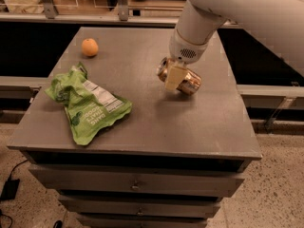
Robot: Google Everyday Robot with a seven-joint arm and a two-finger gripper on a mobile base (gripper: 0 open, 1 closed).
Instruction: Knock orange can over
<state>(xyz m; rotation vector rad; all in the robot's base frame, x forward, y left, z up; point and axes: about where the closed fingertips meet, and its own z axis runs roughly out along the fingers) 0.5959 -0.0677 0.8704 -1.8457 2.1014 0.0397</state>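
Gripper (175, 79) sits low over the right-centre of the table (156, 122), letting go of the orange can (191, 82); one pale finger (173, 78) crosses the can's side. Can lies horizontal, silver top facing left, at or just above the tabletop; I cannot tell if it touches. Judgement: tipping essentially done; letting go is under way; backing off is left. Orange fruit (90, 47) and green bag (88, 106) lie well apart, to the left.

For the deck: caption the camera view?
Robot gripper at orange can, tipped sideways on table; green bag, orange fruit apart.
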